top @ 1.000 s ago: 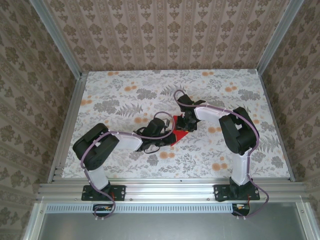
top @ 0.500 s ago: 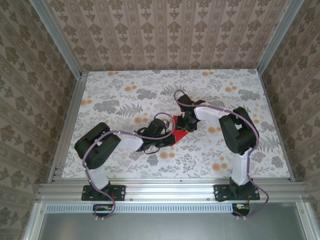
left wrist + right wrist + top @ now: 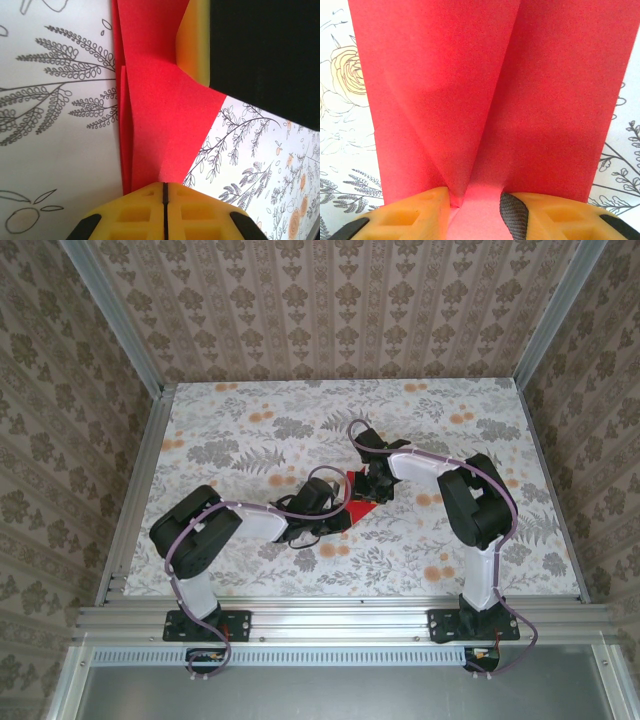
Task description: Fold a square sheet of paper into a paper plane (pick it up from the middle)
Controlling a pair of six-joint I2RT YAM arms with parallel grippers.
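**Red paper pinned between my two claws at mid-table**

Furthest left in the top view are the patterned wall (image 3: 60, 390) and an aluminium rail (image 3: 140, 490) along the edge of the flower-printed table (image 3: 230, 430). My left arm lies low across the table with a purple cable (image 3: 290, 508) looping over it. Its bulk covers much of what my left claw (image 3: 338, 516) does there.

The left wrist camera shows it better. My left claw (image 3: 164, 194) has its yellow fingers pressed together along a thin seam, and the square sheet of paper (image 3: 160, 115) runs under their tips, pressed down. The sheet is folded, with layered edges along its left side. At the upper right a yellow finger (image 3: 193, 45) of my right claw and the black body behind it block the rest of the paper.

From above, the square sheet of paper (image 3: 356, 504) shows as small red slivers near the table's middle, between the two claws. I cannot make out its outline there.

To the right, my right claw (image 3: 373, 490) points down onto it. In the right wrist view the paper (image 3: 485, 100) rises as two panels meeting in a valley crease, its top cut off. My right claw (image 3: 475, 202) has its fingers a small gap apart with the crease running in between. I cannot tell whether they press it.
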